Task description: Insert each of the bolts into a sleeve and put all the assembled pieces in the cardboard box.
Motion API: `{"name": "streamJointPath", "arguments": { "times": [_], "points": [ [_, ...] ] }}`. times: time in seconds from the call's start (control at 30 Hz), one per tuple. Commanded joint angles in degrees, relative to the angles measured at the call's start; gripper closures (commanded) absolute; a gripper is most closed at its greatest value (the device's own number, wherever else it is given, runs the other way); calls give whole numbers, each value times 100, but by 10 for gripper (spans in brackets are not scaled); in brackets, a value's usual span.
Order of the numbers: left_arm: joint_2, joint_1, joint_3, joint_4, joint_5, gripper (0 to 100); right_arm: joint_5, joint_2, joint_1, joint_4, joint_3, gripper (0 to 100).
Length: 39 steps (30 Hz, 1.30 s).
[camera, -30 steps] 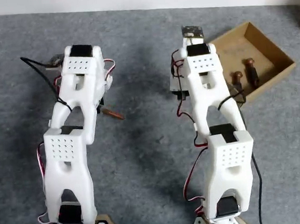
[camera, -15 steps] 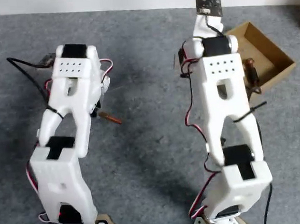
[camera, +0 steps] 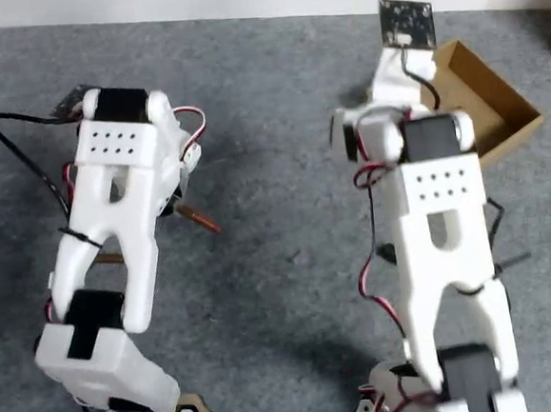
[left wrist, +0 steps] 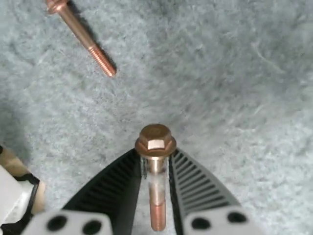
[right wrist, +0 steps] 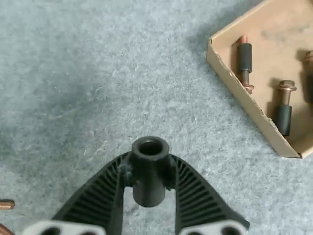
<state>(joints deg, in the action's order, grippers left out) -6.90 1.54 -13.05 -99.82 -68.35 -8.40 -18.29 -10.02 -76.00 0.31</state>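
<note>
bolt (left wrist: 155, 159) sits clamped between the left gripper's (left wrist: 155, 155) jaws, head outward, well apart from the cardboard box (camera: 513, 135). sleeve (right wrist: 149, 171), open bore facing the camera, is pinched in the right gripper (right wrist: 149, 164) near the box's outer wall. three assembled pieces (right wrist: 244, 53) lie inside the box. loose bolt (left wrist: 80, 36) lies on the grey carpet (left wrist: 234, 73), far from the box.
</note>
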Motion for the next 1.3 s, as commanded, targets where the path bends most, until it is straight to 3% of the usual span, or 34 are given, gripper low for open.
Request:
{"name": "streamJointPath", "arguments": {
  "times": [0.0,0.47,0.67,0.77,0.97,1.1,1.27],
  "points": [
    [585,110,4,-53,88,994,246,-1024,57,655,769,995],
    [1086,919,22,-26,1029,994,273,-3354,48,2835,4207,995],
    [1077,875,4,53,1266,994,246,-4136,-163,4154,5701,995],
    [1068,936,40,457,1327,994,237,-4593,-382,4901,6492,995],
    [1068,1112,66,1160,2163,994,246,-5156,-629,5859,7503,995],
    [1068,1130,426,1477,2136,994,246,-5279,-637,6290,7837,995],
    [1068,1297,1429,2602,2171,993,255,-5279,-620,7143,8453,995]
  ]
}}
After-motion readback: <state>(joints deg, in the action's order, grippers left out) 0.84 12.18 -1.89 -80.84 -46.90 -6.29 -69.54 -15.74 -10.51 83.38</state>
